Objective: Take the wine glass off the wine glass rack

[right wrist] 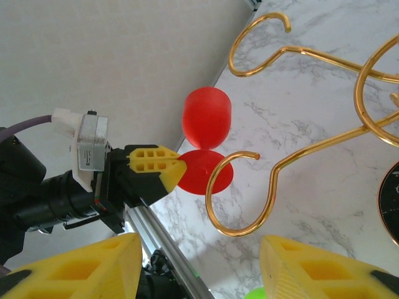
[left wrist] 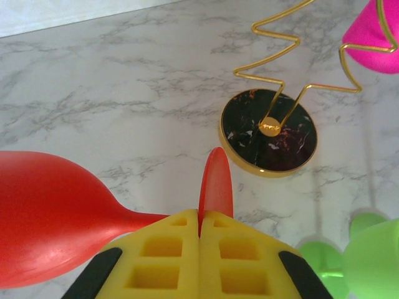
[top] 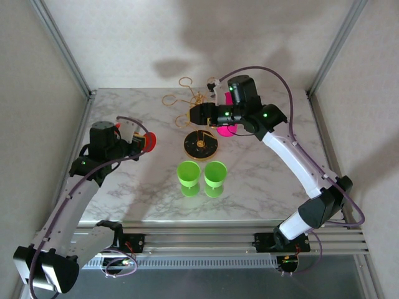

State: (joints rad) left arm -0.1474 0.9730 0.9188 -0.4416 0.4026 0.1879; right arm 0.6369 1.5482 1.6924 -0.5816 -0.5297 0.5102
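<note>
2 grippers [left wrist: 199, 218] [right wrist: 199, 249], 4 glasses [top: 188, 172] [top: 216, 174] [top: 150, 142] [top: 225, 129], 1 rack [top: 201, 144]

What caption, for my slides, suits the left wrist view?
Left pincer grips red wine glass by stem, gold rack beyond.

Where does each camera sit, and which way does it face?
Top external: above and behind the bases, looking down on the table, left arm and right arm.
Left wrist: on the left arm, facing along the shut left claw holding the red wine glass, towards the wine glass rack.
Right wrist: on the right arm, facing past the open right claw towards the left claw.
Shared: both wrist views show the red wine glass and wine glass rack.
</note>
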